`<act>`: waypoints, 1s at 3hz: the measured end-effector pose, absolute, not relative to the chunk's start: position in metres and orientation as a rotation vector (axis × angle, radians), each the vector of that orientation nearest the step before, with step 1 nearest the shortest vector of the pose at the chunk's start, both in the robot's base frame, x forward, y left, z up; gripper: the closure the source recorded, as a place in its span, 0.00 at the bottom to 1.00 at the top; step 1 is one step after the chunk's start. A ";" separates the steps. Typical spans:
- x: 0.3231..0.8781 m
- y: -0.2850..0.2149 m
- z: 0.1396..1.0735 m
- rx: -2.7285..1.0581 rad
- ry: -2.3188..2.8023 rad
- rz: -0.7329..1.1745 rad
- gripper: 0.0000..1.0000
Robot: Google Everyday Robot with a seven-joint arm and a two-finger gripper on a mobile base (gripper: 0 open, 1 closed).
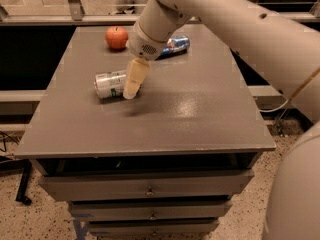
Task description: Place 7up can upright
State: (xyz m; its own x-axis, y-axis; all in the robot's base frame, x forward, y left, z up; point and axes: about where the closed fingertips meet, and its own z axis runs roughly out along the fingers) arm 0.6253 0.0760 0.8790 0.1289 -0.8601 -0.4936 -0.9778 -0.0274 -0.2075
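Observation:
The 7up can (109, 84), silver-white with green markings, lies on its side on the left half of the grey tabletop (190, 119), its silver top pointing left. My gripper (131, 90) hangs from the white arm and reaches down at the can's right end, covering that end. Its cream-coloured fingers (135, 76) point down and slightly left, tips well above the table surface.
A red apple (116, 37) sits at the back left of the table. A blue can (175, 44) with red and white marks lies on its side at the back centre, partly behind my wrist. Drawers (150, 189) are below the table's front edge.

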 end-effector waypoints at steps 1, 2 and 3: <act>0.632 0.095 0.865 -1.992 1.769 0.248 0.00; 0.635 0.106 0.852 -2.069 1.775 0.156 0.00; 0.640 0.103 0.845 -2.119 1.791 0.068 0.18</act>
